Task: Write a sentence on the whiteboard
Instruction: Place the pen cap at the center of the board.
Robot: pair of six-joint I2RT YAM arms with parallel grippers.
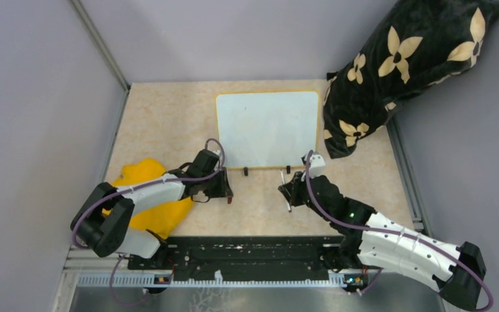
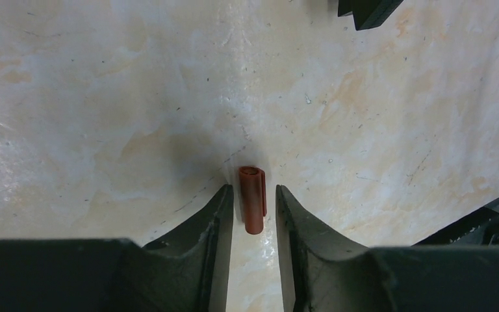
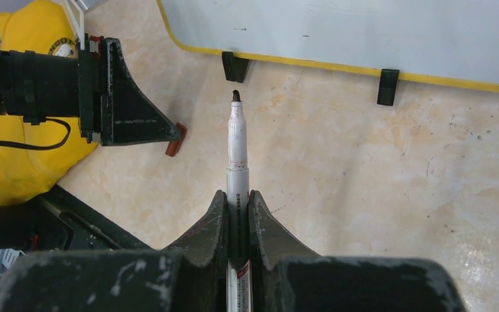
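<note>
The whiteboard (image 1: 268, 129) lies toward the far edge of the worktop (image 1: 169, 117), about midway across, its two black feet (image 3: 387, 87) along its near side; its yellow frame almost meets a black flowered pillow (image 1: 396, 71) in the far right corner. The left gripper (image 2: 253, 188) is low over the worktop just before the board's near left corner, jaws apart; a red cap (image 2: 252, 208) sits between the fingers (image 2: 217, 218) with a thin gap on each side. The right gripper (image 3: 237, 195) is clamped on a white marker (image 3: 237, 143); the bare dark tip points at the board's near edge, close to the right foot but short of it. A yellow cloth (image 1: 146, 175) lies by the near left edge, partly under the left arm.
</note>
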